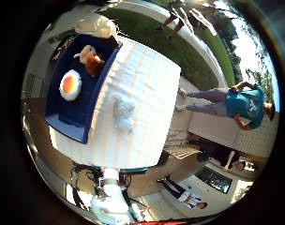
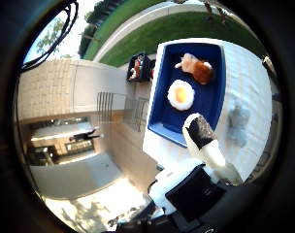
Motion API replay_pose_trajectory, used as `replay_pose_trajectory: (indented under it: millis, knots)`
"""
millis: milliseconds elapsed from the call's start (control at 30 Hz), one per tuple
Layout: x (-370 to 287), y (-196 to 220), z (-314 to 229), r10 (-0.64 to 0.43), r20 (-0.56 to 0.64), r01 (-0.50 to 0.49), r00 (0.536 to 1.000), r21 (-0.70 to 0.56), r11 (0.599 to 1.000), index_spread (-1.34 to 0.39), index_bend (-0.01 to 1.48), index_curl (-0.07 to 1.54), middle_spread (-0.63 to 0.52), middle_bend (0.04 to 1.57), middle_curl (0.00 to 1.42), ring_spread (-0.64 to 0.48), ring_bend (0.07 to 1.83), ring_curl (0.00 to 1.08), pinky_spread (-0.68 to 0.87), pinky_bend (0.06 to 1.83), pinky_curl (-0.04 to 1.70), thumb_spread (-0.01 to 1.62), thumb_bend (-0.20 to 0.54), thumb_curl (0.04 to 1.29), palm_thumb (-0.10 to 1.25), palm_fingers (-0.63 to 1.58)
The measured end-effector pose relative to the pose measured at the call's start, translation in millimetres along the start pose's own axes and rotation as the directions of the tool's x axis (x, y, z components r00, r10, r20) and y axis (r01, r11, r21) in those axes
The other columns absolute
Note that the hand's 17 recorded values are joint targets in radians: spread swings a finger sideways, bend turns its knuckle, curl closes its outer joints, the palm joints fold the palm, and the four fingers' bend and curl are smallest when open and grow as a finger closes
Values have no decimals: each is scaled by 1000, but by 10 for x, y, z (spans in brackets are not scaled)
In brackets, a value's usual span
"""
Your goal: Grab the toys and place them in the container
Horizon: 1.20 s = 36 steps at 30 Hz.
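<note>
A blue container (image 1: 63, 117) lies at one end of a table covered with a white cloth (image 1: 166, 80). In it are a fried egg toy (image 1: 70, 85) and a brown and white toy (image 1: 91, 61). A pale grey toy (image 1: 124, 111) lies on the cloth beside the container. My right hand (image 2: 211, 150) is high above the table, away from all of them. In the right thumb side palm view a white finger with a black tip (image 2: 198, 126) reaches out straight over the container's (image 2: 165, 126) edge, and the egg (image 2: 180, 94) and pale toy (image 2: 240, 116) show there too.
The table stands outdoors on paving next to a lawn (image 1: 194, 47). A person in a teal top (image 1: 244, 103) stands beside the table's far side. A dark object with red parts (image 2: 140, 66) sits on the ground by the container end. A slatted bench or chair stands nearby.
</note>
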<state>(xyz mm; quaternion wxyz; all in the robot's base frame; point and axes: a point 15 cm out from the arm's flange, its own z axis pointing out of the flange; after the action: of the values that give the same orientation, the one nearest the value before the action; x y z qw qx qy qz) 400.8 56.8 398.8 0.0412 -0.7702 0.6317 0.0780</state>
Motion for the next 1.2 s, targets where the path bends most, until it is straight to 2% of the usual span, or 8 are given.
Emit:
replay_pose_trajectory:
  millis: [133,400,533,733,933,1100,1200]
  knots:
    - [339,399,271,58,-47,-61,997,-55,997,-198,149,338,126,183,356,317,537,307,502,768,416,1177,-29,441,648,47]
    - [809,578,993,124,-66,-128,990,-61,990,-163,159,300,127,175,342,320,527,305,504,769,383,1185,-26,423,634,62]
    - [911,582,1470,131,-71,-135,989,-49,990,-151,167,292,127,175,336,321,518,304,503,769,368,1186,-25,419,633,71]
    - [1055,388,1828,146,-90,-144,985,29,989,-137,171,288,121,172,329,320,506,303,503,764,347,1176,-25,415,635,87]
    - [1112,365,2120,158,-87,-159,984,-9,987,-111,173,288,114,168,320,323,500,302,509,784,329,1158,-20,416,667,116]
    - [1125,331,2236,161,-85,-164,983,-27,986,-66,127,264,61,203,333,315,619,321,521,870,324,1140,-19,421,703,334]
    - [1131,334,2303,162,-83,-166,983,-45,985,-88,102,227,-5,285,369,271,778,364,506,1054,368,1127,-12,429,751,631]
